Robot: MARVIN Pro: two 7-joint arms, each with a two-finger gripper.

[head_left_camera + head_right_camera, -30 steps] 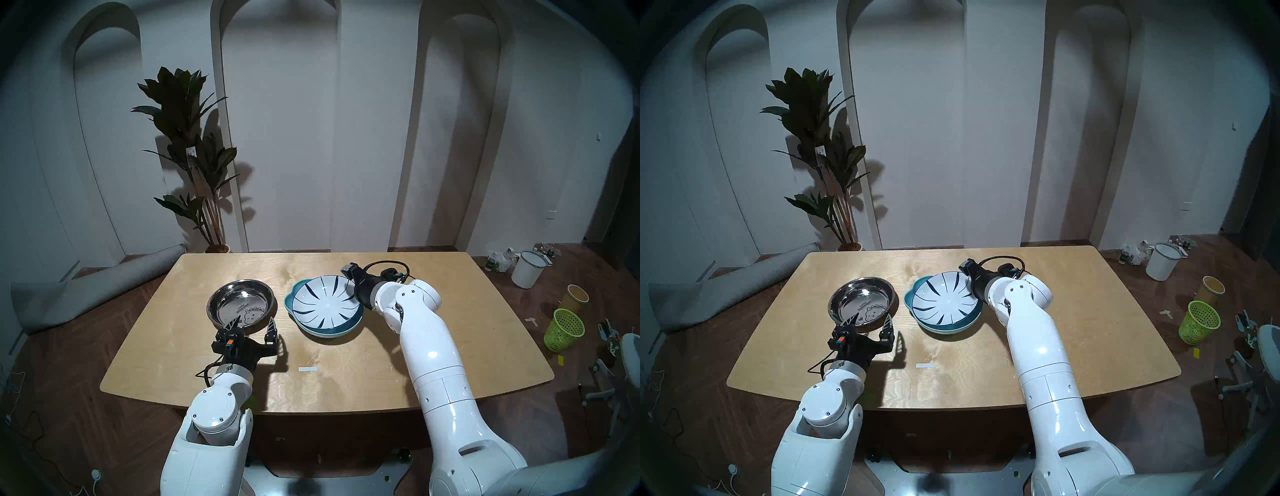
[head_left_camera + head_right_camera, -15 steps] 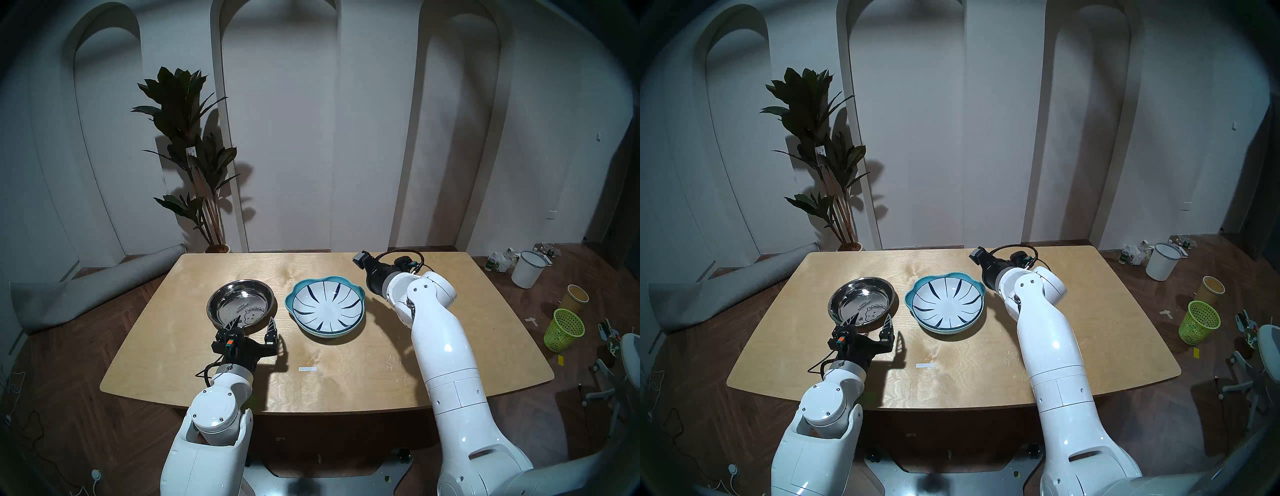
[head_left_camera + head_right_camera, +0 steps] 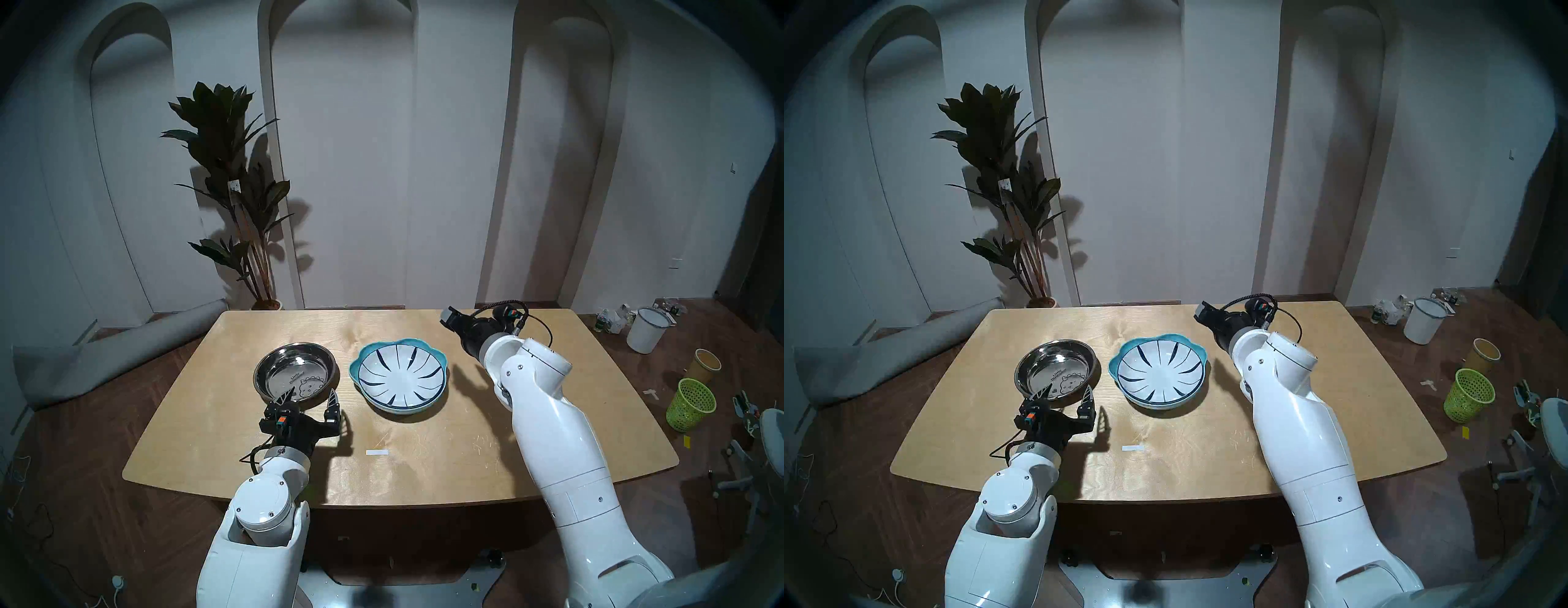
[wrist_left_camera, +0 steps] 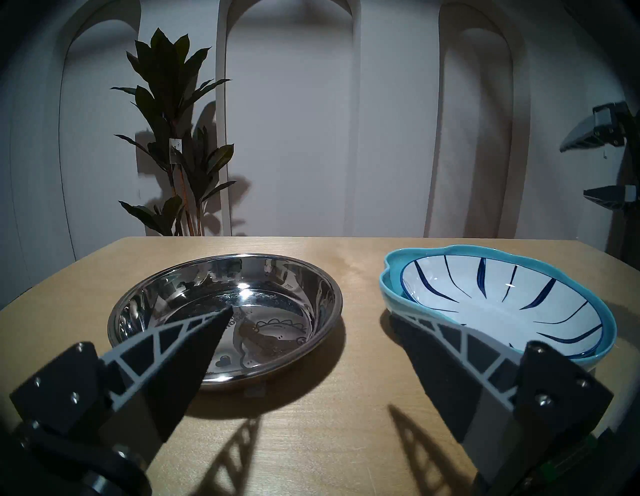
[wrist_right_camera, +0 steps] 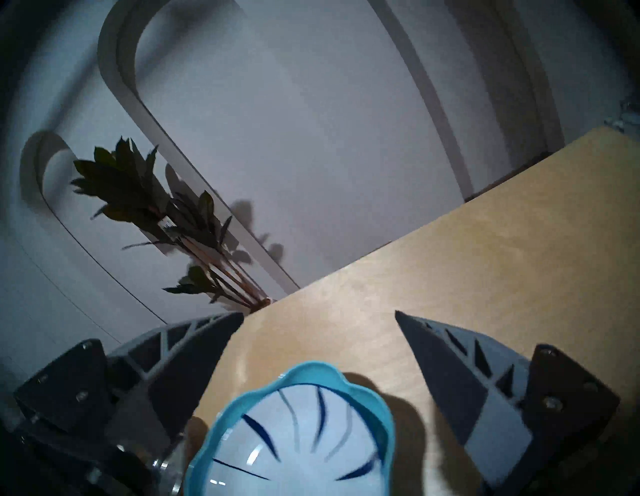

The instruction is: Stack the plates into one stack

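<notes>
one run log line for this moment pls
striped plate nested in blue flower plate | steel dinosaur plate separate | left gripper open | right gripper open, empty

Steel plate (image 3: 295, 377), centre left of the head view: mirror-bright silver, printed with a dark-outlined cartoon dinosaur and dark lettering. Striped plate (image 3: 401, 378), centre: white with dark-blue radial stripes. Flower-shaped plate (image 3: 355, 364), beneath it: light teal-blue, showing only as a scalloped rim. Desk (image 3: 424, 463): pale tan wood grain, with a small white strip (image 3: 377, 452) at lower centre. Left end effector (image 3: 311, 399), lower left: black, with grey-ribbed fingers (image 4: 162, 337) faced in black. Right end effector (image 5: 318, 317): the same black and grey. Arms (image 3: 555, 429): glossy white. Plant (image 3: 229, 170), upper left: dark green leaves. Basket (image 3: 690, 404), right edge: lime green.
</notes>
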